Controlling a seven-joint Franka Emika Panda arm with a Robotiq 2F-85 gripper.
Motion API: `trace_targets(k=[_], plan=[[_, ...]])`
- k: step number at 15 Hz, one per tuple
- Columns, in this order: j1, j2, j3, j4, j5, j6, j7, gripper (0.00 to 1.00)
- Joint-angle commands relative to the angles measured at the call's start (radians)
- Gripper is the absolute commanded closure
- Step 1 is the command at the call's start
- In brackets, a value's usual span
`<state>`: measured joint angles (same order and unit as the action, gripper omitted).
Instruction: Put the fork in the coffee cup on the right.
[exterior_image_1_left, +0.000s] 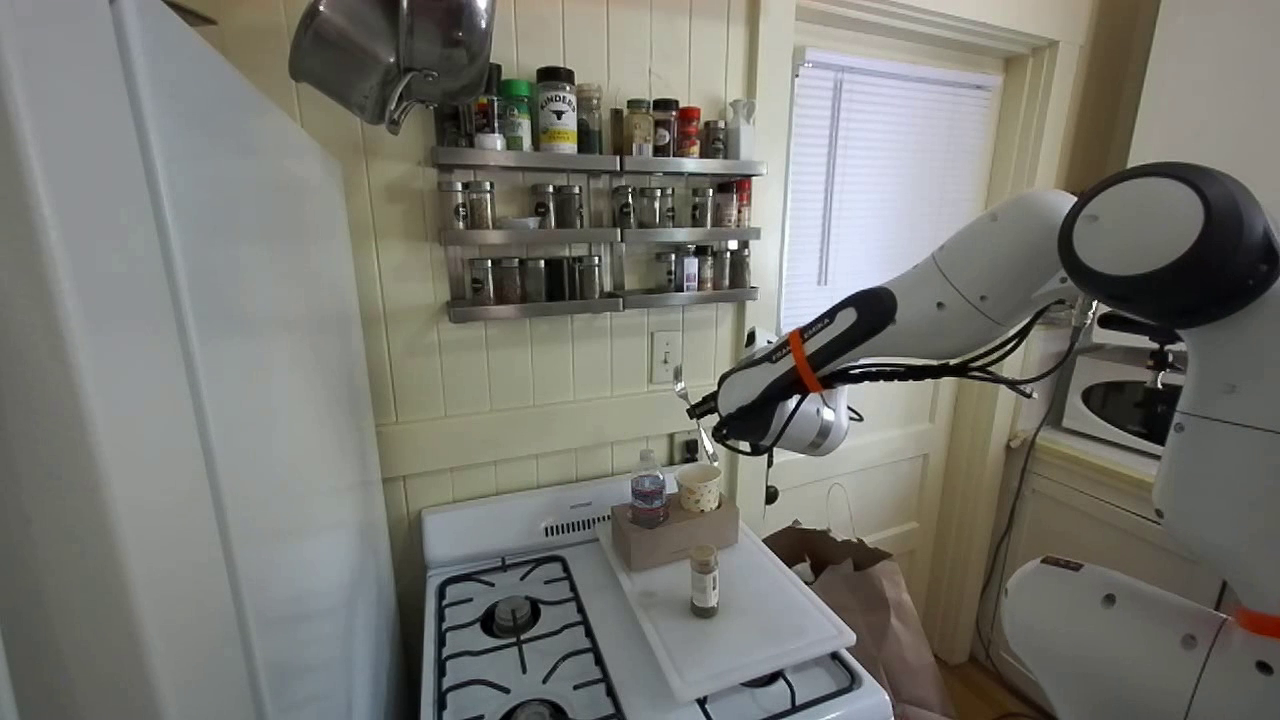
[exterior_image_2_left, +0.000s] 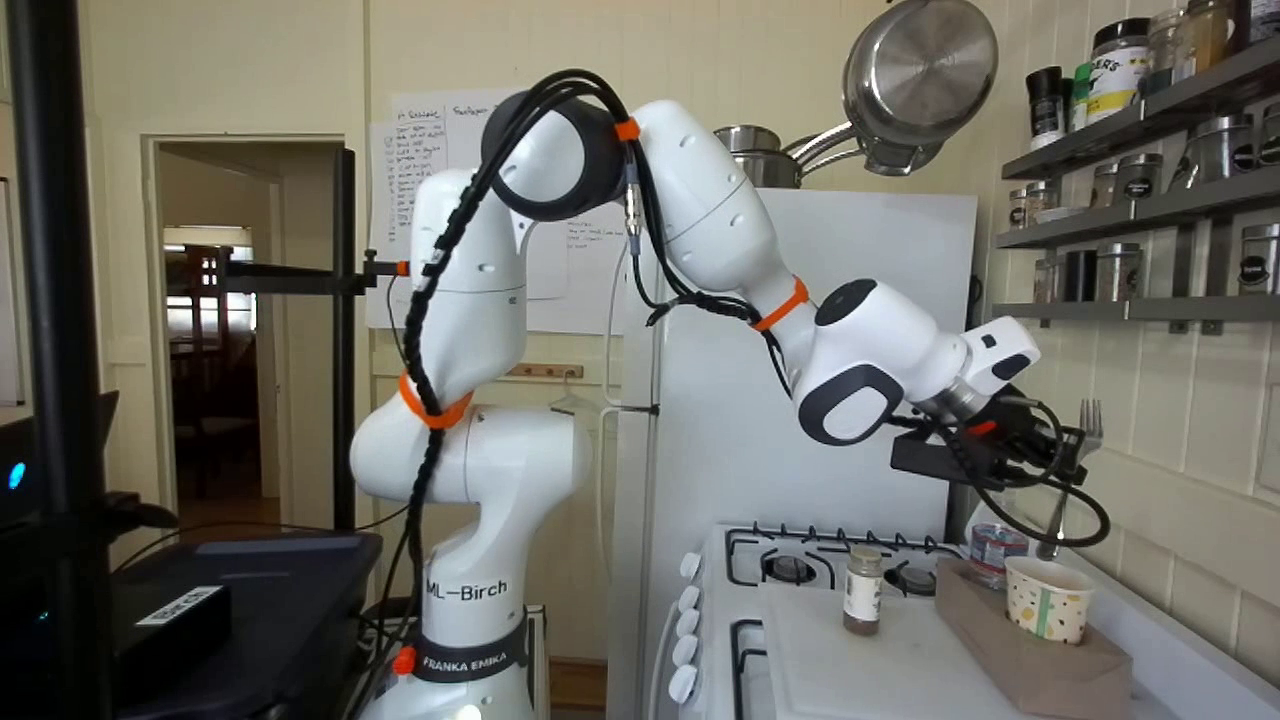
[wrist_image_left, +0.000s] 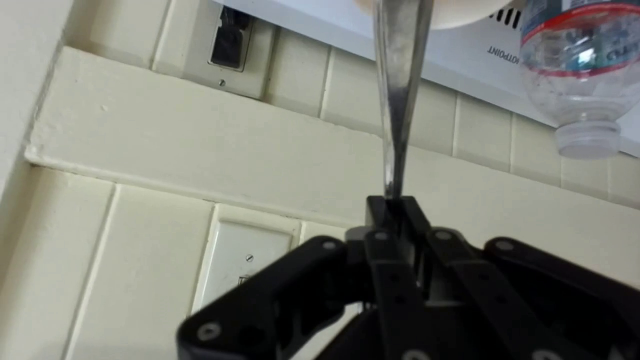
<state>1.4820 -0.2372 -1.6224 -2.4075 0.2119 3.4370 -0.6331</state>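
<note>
while jaws pinch the fork (wrist_image_left: 399, 100), the cup (exterior_image_2_left: 1046, 610) gapes just below.

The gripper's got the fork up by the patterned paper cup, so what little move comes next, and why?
I'd probably ease the gripper down a little toward the patterned cup without letting go. It grips the fork tines up, and in both exterior views the handle's lower end shows close to the cup's rim, though whether it's over the opening is hard to tell.
</note>
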Motion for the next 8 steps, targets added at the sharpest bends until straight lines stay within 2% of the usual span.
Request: trace_targets(k=[1, 7, 8], plan=[[0.138, -0.041, -0.139, 0.030, 0.005, -0.013, -0.016, 0.98], [0.369, -0.064, -0.355, 0.062, 0.016, -0.019, -0.039, 0.98], [0.402, -0.037, -0.394, 0.065, 0.033, -0.040, -0.033, 0.98]])
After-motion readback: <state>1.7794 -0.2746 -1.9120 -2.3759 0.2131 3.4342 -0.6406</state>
